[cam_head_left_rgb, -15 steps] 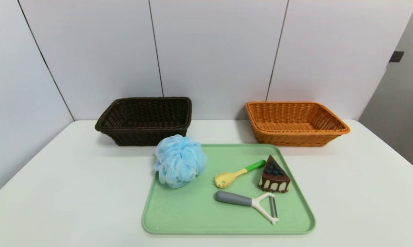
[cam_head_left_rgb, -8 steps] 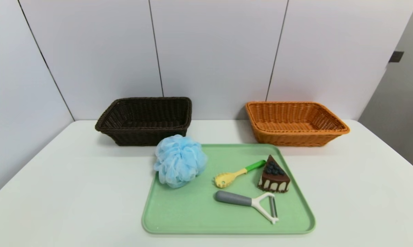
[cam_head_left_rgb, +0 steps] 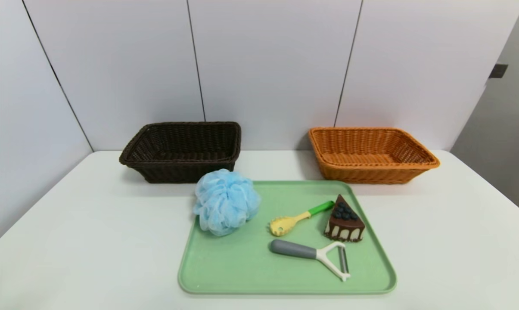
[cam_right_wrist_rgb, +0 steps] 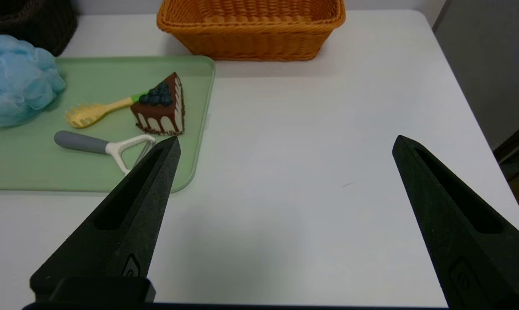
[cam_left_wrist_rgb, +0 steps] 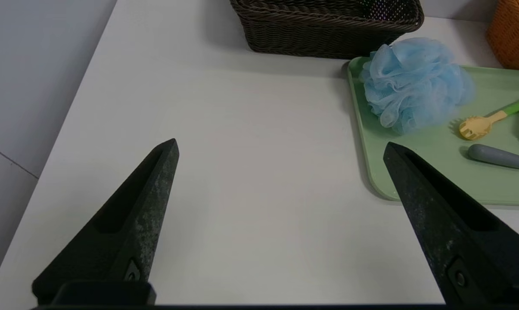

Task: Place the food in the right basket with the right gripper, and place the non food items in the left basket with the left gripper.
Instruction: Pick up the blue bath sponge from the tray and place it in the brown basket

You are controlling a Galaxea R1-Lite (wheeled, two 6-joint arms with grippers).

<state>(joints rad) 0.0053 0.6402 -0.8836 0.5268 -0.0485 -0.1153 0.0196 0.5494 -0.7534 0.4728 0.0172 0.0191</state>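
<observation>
- worktop (cam_head_left_rgb: 91,241): white, flat, rounded far corners
- dark brown basket (cam_head_left_rgb: 181,170): on it, far side, left
- orange basket (cam_head_left_rgb: 371,174): on it, far side, right, well apart from the dark one
- green tray (cam_head_left_rgb: 242,271): on it, nearer than both baskets, roughly between them, rounded corners, low rim; bare worktop both sides and in front
</observation>
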